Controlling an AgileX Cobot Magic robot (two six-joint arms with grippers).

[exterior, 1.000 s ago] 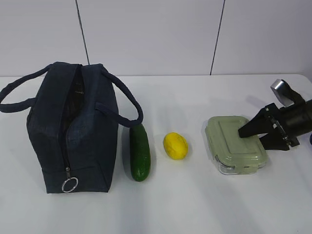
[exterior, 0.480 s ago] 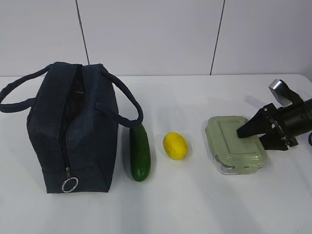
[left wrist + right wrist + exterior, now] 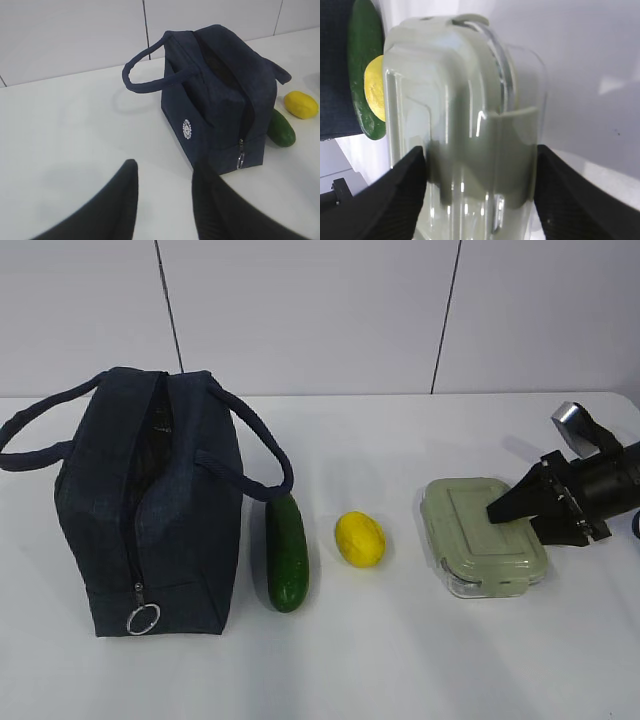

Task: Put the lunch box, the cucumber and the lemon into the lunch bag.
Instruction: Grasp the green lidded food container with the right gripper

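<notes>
The lunch box [image 3: 478, 540], clear with a sage-green lid, lies on the table at the right. My right gripper [image 3: 515, 521] reaches in from the right, and its open jaws straddle the box's right end. In the right wrist view the lunch box [image 3: 460, 110] fills the gap of that gripper [image 3: 481, 149], with a finger close on each side. The cucumber [image 3: 287, 552] and the lemon [image 3: 360, 538] lie between the box and the navy lunch bag [image 3: 150, 510], whose zipper slit gapes along the top. My left gripper [image 3: 165, 166] hovers open and empty, left of the bag [image 3: 220, 100].
The bag's loop handles [image 3: 255, 440] stick out to both sides, and its metal ring pull [image 3: 143, 619] hangs at the near bottom end. A white wall [image 3: 320, 310] closes the back of the white table [image 3: 400, 660].
My right gripper's jaws have narrowed around the lunch box end. The box, cucumber, lemon and bag have not moved.
</notes>
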